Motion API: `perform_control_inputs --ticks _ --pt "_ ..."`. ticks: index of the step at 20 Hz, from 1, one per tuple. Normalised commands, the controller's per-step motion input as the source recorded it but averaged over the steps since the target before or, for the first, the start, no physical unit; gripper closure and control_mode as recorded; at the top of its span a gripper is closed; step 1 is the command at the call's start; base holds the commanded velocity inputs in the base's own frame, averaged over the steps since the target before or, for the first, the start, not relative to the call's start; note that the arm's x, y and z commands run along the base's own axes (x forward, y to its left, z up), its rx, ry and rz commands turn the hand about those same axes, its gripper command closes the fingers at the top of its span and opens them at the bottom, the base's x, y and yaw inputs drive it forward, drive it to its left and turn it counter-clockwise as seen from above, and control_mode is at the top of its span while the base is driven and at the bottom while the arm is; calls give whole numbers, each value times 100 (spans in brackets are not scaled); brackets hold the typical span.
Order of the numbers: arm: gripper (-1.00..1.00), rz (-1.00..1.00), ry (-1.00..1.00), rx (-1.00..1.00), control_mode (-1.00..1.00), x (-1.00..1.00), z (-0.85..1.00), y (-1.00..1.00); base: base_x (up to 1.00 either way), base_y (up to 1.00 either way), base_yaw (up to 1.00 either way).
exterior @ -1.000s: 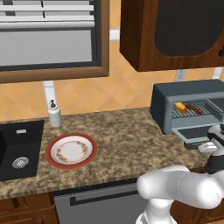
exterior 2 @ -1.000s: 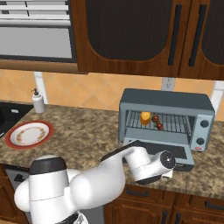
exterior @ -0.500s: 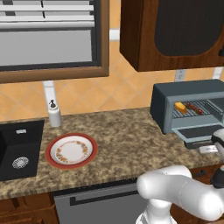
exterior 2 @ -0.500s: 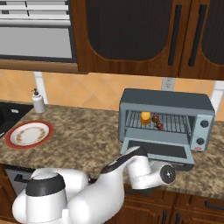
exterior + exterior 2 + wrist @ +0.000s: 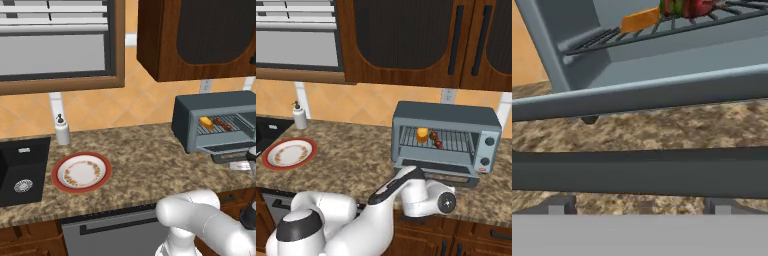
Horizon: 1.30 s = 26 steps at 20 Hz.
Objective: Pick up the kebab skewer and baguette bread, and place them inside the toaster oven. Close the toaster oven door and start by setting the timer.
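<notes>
Granite counter carrying toaster oven at right, plate and soap bottle well apart at left beside sink. Oven's right side cut off in left base view. Toaster oven door flapped down, its bar handle crossing between spread gripper tips. Baguette bread and kebab skewer side by side on rack.

The toaster oven sits toward the right end of the table, its door folded down and open. On the wire rack inside, the baguette bread lies just beside the kebab skewer. A red-rimmed plate rests near the table's left front edge, and a soap bottle stands behind it by the wall.
</notes>
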Motion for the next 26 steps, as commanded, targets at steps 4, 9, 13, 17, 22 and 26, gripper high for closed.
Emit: perform_control_inputs --ticks 4,9,13,17,22,26 --pt "-100 0 -3 0 -100 60 94 0 0 0 0" --pt "-100 0 0 0 -100 70 51 1 0 0 0" --pt "-100 0 1 0 -100 57 14 0 0 0 0" --pt "-100 0 2 0 -100 48 16 0 0 0 0" --pt "-100 0 4 0 -100 35 22 0 0 0 0" --pt "-100 0 3 0 -100 33 10 0 0 0 0"
